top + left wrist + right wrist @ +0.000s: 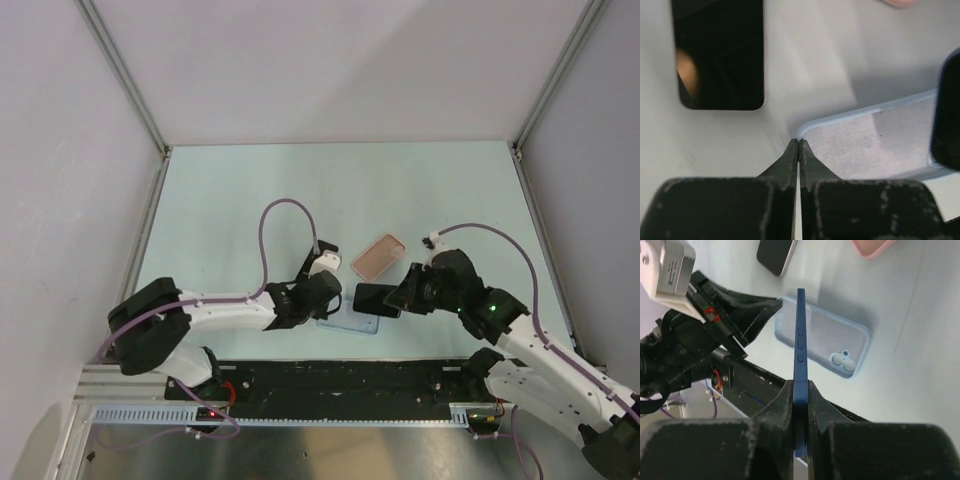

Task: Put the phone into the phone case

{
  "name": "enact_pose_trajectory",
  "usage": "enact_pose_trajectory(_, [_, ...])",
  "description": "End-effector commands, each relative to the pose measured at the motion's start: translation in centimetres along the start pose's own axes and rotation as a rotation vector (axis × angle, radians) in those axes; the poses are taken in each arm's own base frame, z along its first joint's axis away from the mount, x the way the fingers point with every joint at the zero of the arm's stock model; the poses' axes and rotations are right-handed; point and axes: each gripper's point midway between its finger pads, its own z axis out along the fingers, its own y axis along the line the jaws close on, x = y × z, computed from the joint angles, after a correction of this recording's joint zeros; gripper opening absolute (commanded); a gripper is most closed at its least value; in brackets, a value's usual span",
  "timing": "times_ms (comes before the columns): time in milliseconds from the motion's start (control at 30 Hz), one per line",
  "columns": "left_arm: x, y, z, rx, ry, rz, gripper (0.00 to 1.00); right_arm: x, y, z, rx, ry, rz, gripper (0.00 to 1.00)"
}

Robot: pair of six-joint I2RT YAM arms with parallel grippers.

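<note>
My right gripper (800, 383) is shut on the phone (800, 330), which shows edge-on with a blue side and buttons; from above its black screen (375, 298) faces up. It hangs over a light-blue case (827, 335) with a camera cut-out, lying open side up. My left gripper (799, 142) is shut with its tips against that case's corner (807, 131); I cannot tell whether the rim is pinched. The salmon-pink phone case (378, 257) lies empty just beyond, apart from both grippers.
An all-black slab (720, 55) lies flat on the table just beyond the left gripper. The black base rail (330, 375) runs along the near edge. The two arms face each other closely at the table's front middle.
</note>
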Motion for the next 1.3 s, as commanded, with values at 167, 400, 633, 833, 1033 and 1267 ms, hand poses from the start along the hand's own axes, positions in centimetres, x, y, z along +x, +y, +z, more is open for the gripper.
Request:
enact_pose_trajectory(167, [1.2, -2.0, 1.7, 0.107, 0.074, -0.026, 0.10, 2.5, 3.2, 2.3, -0.195, 0.107, 0.028, 0.00])
enact_pose_trajectory(400, [0.6, -0.2, 0.5, 0.072, 0.055, -0.183, 0.39, 3.7, 2.9, 4.2, -0.187, 0.152, 0.052, 0.00])
enact_pose_trajectory(633, [1.2, 1.5, -0.7, 0.050, 0.025, -0.282, 0.32, 4.0, 1.0, 5.4, -0.120, 0.152, 0.102, 0.00])
enact_pose_trajectory(833, [2.7, 1.4, -0.3, 0.062, 0.067, -0.264, 0.21, 4.2, 0.0, 5.8, -0.145, 0.180, 0.173, 0.00])
enact_pose_trajectory(1033, [3.2, -0.4, 0.7, 0.108, 0.100, -0.246, 0.06, 4.9, -0.6, 6.4, -0.151, 0.220, 0.216, 0.00])
enact_pose_trajectory(1267, [4.0, -2.4, 1.4, 0.146, 0.131, -0.220, 0.00, 5.8, -1.1, 7.5, -0.157, 0.238, 0.256, 0.00])
